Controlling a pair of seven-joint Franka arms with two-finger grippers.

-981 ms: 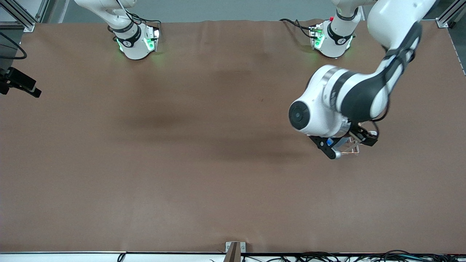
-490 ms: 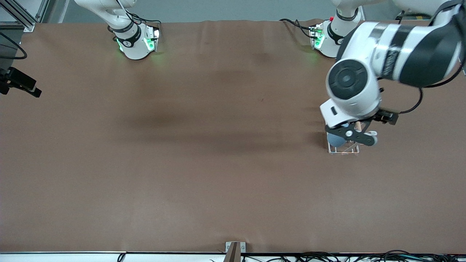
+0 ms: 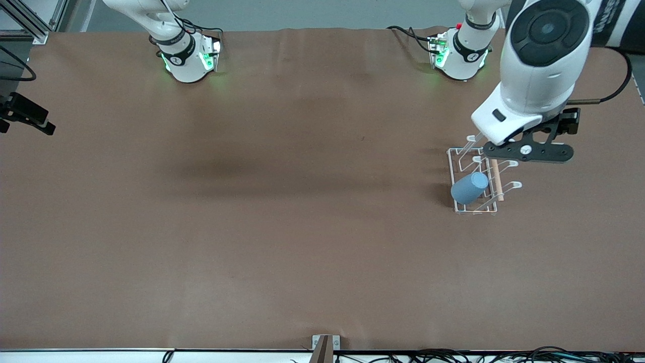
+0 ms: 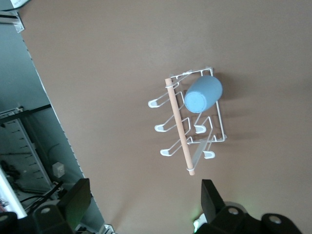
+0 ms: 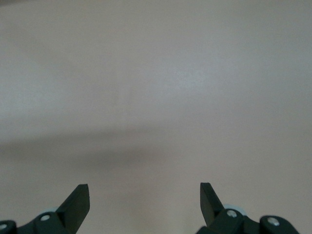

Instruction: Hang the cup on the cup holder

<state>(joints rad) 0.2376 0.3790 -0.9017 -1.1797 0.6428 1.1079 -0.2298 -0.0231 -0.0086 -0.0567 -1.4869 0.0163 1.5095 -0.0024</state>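
The light-blue cup (image 3: 469, 188) sits tilted over a prong of the white wire cup holder (image 3: 496, 179), at the holder's end nearer the front camera. It is on the row toward the right arm's end of the table. The left wrist view shows the cup (image 4: 203, 94) beside the holder's wooden rod (image 4: 178, 122), with other prongs bare. My left gripper (image 3: 526, 150) (image 4: 145, 190) hangs open and empty, high over the holder's end toward the bases. My right gripper (image 5: 145, 192) is open over bare brown table, at the left edge of the front view.
The brown table (image 3: 282, 227) spreads wide toward the right arm's end. My right gripper (image 3: 27, 117) juts in at that end's edge. A small bracket (image 3: 325, 345) sits at the table's front edge. Both arm bases (image 3: 189, 58) stand along the back.
My left arm has risen and drawn back toward its base, away from the holder. The cup it covered now shows plainly on its prong. The right arm has not moved.
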